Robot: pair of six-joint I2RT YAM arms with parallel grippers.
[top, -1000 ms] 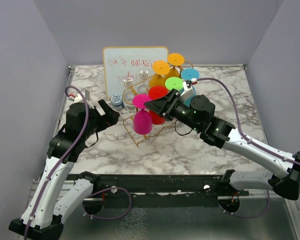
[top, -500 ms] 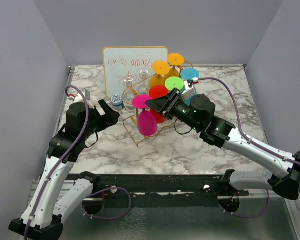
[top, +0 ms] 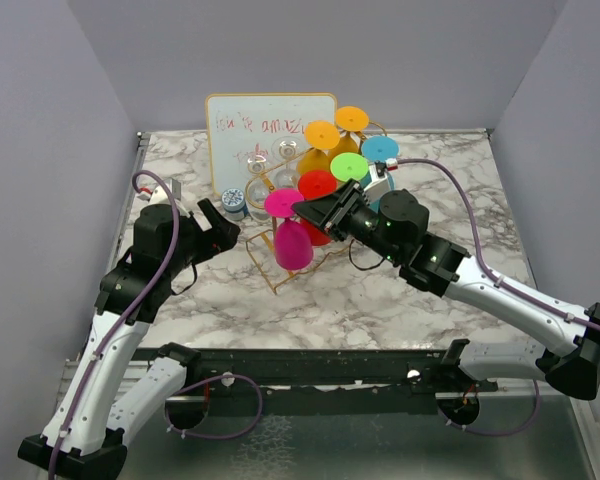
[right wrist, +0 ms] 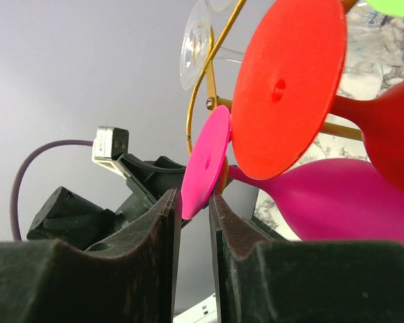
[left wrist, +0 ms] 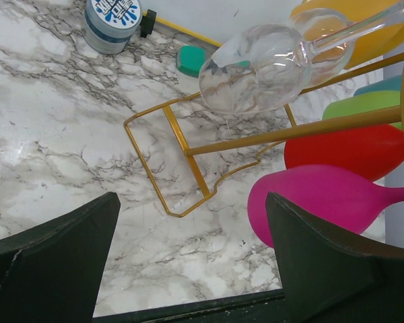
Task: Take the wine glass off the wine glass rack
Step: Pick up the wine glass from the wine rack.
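Note:
The gold wire wine glass rack (top: 270, 275) stands mid-table with several coloured glasses hanging on it. A pink wine glass (top: 293, 245) hangs at its near left end, with its round foot (right wrist: 209, 158) on top. My right gripper (top: 305, 208) reaches in from the right. In the right wrist view its jaws (right wrist: 194, 202) stand narrow and pinch the lower rim of that pink foot. A red glass foot (right wrist: 286, 87) sits just behind it. My left gripper (left wrist: 192, 202) hangs open beside the rack's left end, holding nothing, with the pink bowl (left wrist: 310, 202) next to its right finger.
A whiteboard (top: 265, 125) leans behind the rack. A small blue and white tin (top: 234, 203) stands left of it. Clear glasses (left wrist: 256, 67) hang on the rack's left rail. Orange (top: 322, 135), green (top: 348, 167) and teal (top: 380, 148) glasses crowd the right.
My right gripper's jaws have narrowed onto the pink glass's foot, and the pink bowl has shifted slightly to the right. The left arm has not moved.

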